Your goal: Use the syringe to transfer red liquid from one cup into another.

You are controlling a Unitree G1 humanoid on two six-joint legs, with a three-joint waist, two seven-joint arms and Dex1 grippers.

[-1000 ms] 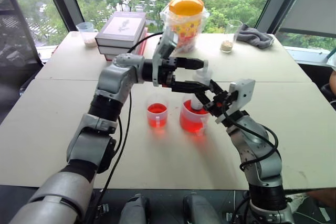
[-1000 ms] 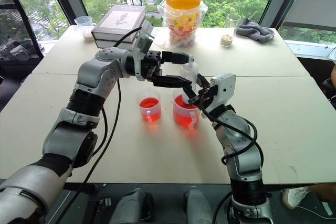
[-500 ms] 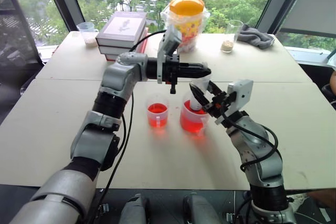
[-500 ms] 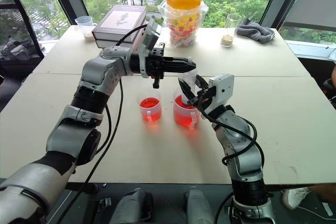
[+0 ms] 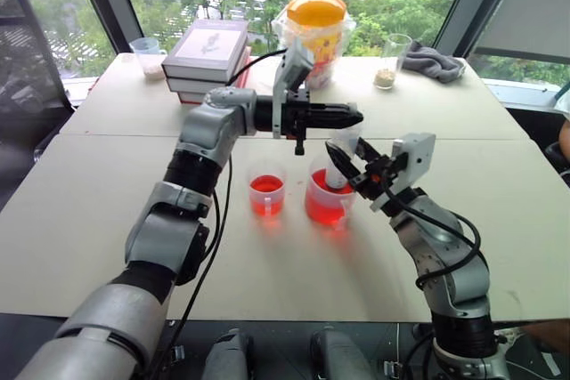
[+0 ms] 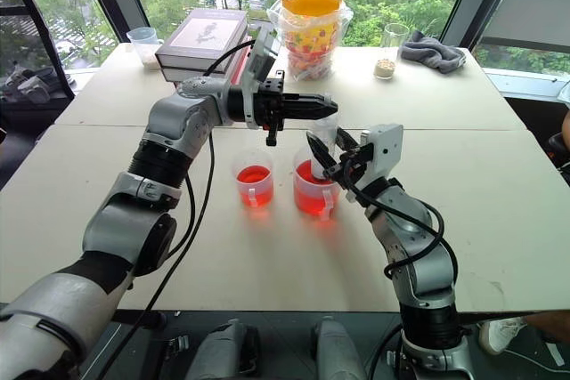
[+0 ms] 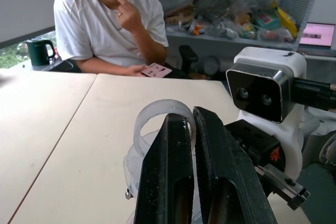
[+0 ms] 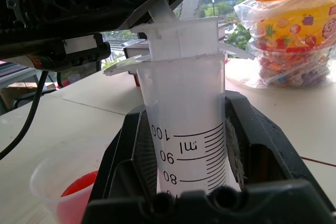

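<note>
Your left end effector (image 5: 352, 117) has just snapped shut: a second ago its fingers stood spread above and below the plunger ring, and now they meet on the ring (image 7: 157, 116) at the top of the syringe (image 8: 186, 129). The arm itself has barely shifted; only the fingers have changed. Your right end effector (image 5: 343, 159) has kept its place, clamped on the syringe barrel, which it holds upright with the tip down in the wide cup (image 5: 328, 199) directly below it. The narrow cup (image 5: 266, 194) stands just beside that one, under your left forearm, and already shows red liquid (image 5: 265, 188). Both cups rest on the bench (image 5: 107, 211).

With one end effector steadying the barrel and the other now pinching the plunger, the draw looks ready to begin: you will likely need to lift the left end effector straight up along the barrel while the right stays put. The tip sits under the liquid. Across the bench from your left end effector a person (image 7: 107, 22) sits watching.
</note>
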